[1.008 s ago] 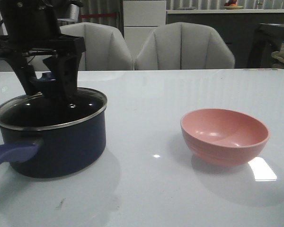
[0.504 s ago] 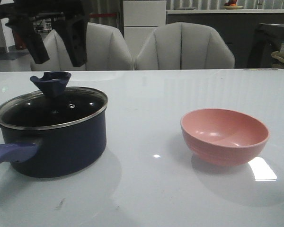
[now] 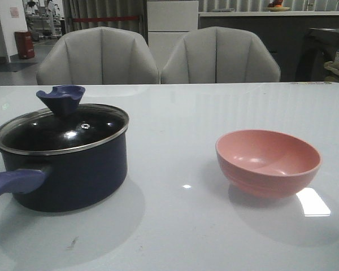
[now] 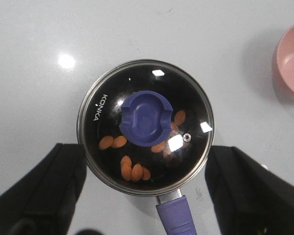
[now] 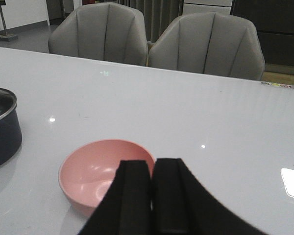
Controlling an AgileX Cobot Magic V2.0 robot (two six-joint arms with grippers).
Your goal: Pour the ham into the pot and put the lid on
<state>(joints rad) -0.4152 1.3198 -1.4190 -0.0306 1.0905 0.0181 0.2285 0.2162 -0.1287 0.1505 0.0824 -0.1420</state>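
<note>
The dark navy pot (image 3: 73,169) stands at the front left of the table with its blue-purple handle (image 3: 11,185) toward me. The glass lid (image 3: 62,131) with a blue knob (image 3: 61,99) sits on it. In the left wrist view the lid (image 4: 146,127) covers the pot and several orange ham slices (image 4: 133,171) show through the glass. My left gripper (image 4: 146,193) is open high above the pot, its fingers (image 4: 39,191) wide apart on either side and holding nothing. My right gripper (image 5: 152,169) is shut and empty, near the pink bowl (image 5: 105,171).
The empty pink bowl (image 3: 268,161) stands on the table's right half. Two grey chairs (image 3: 158,56) stand behind the far edge. Neither arm shows in the front view.
My left gripper let go of the lid's knob, rose and left the front view. The lid stays on the pot.
</note>
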